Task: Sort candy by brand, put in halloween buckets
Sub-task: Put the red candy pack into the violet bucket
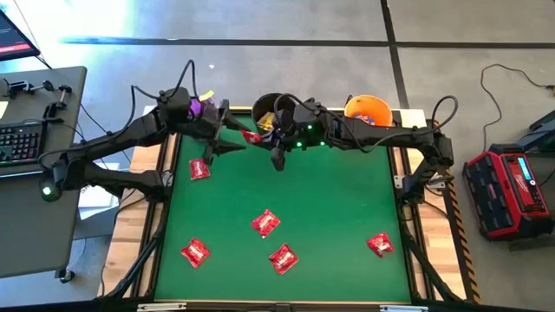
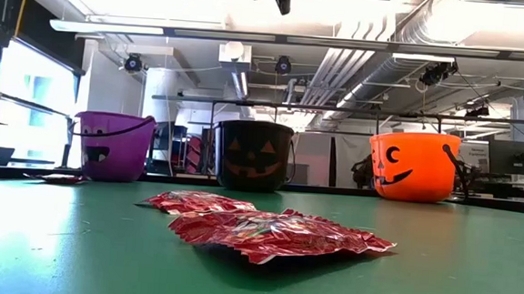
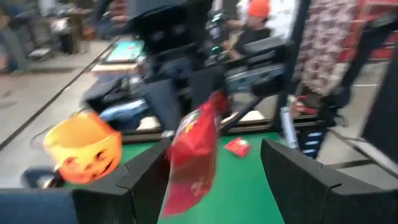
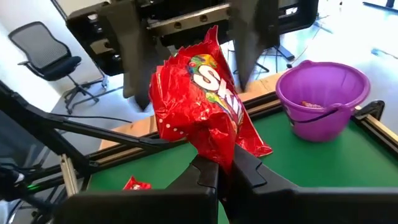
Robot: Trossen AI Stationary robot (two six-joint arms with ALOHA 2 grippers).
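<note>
We see the right gripper [image 4: 225, 167], raised above the far edge of the green-covered bench [image 1: 329, 217], with its dark fingers pressed together on the lower edge of a glossy red candy packet [image 4: 202, 102]. The left gripper [image 3: 214, 171] faces it from the other side with its fingers spread wide, one on each side of the same packet and apart from it. Along the far edge stand three small round plastic pails: a purple bucket [image 2: 112, 144] toward the far left corner, a black bucket [image 2: 253, 154] at the middle, and an orange bucket with a dark face pattern [image 2: 411, 164] toward the far right corner. Five more red packets [image 1: 266, 223] lie on the bench surface, most of them toward the near edge.
</note>
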